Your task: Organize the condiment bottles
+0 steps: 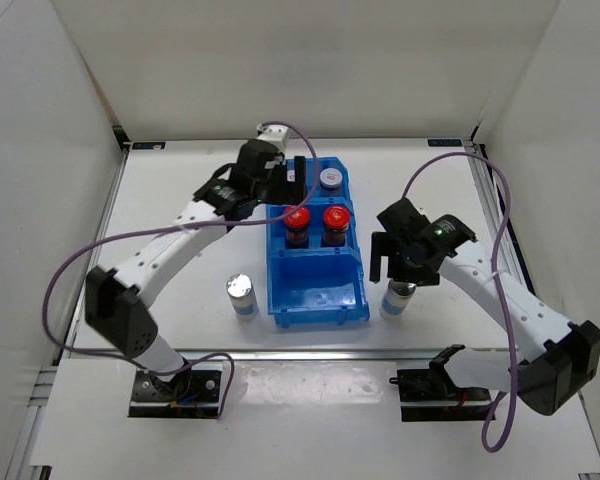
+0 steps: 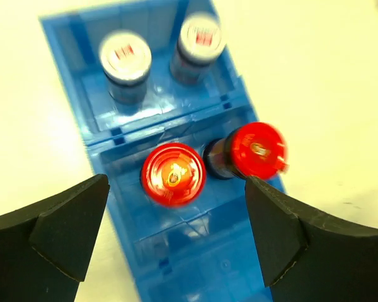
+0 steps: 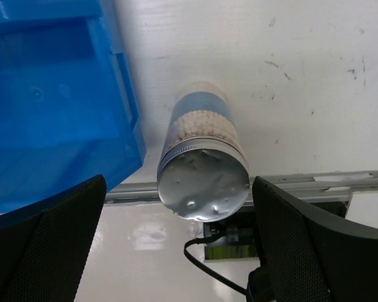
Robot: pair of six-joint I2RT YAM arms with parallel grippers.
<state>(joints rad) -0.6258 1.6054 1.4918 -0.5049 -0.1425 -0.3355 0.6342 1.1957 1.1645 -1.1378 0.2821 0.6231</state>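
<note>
Overhead, the right jaws partly hide a silver-capped bottle [image 1: 397, 301].

From above, the left arm [image 1: 242, 185] hides one white-lidded bottle [image 2: 125, 56] in the far compartment of the bin [image 1: 318, 300]. The right arm [image 1: 420, 245] covers the top of the right-hand silver-capped bottle [image 1: 397, 300]. In the left wrist view both red caps [image 2: 173, 174] are blurred (the right one most), the lids' print cannot be read, and the left fingers [image 2: 57, 233] run off the bottom edge. In the right wrist view the bin is cut by the left and top edges, the right fingers [image 3: 302, 245] by the bottom.
</note>
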